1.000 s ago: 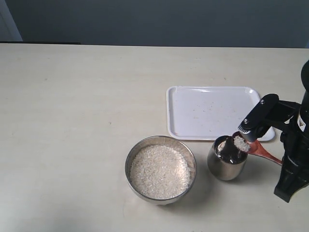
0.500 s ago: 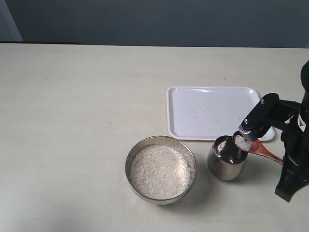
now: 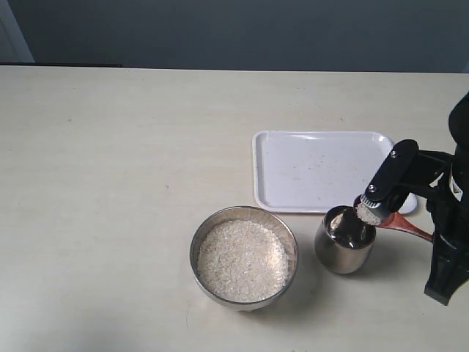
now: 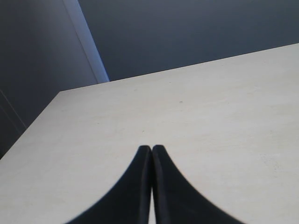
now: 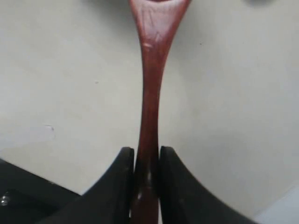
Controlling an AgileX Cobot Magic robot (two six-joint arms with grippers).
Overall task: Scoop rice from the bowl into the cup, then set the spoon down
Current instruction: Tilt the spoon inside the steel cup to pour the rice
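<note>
Quick count first: one steel bowl (image 3: pixel 193 253), one steel cup (image 3: pixel 338 258), one wooden spoon (image 3: pixel 403 222) and one white plastic tray (image 3: pixel 322 170). Only one arm shows in the exterior view, on the right edge.

The bowl sits lower centre of the frame, filled partway with white rice (image 3: pixel 242 260). The cup is just to its right, close but not touching, right under the tray's lower edge. The tray has a few tiny specks on it, otherwise bare.

The spoon is up in the air at lower right. Its head carries a small clump of grains and hangs right over the cup's right rim, with the reddish handle running off to the right toward the arm. In the right wrist view the right gripper (image 5: pixel 146 151) has its jaws pinched narrow on the handle, one each side.

The left gripper (image 4: pixel 151 148) doesn't appear in the exterior view. In its own camera the jaws are pressed together with nothing between them, above bare desk.

The desk (image 3: pixel 110 183) is pale cream with a faint grain. Behind it is a dark blue-grey wall (image 3: pixel 234 33), with a lighter strip at upper left.
</note>
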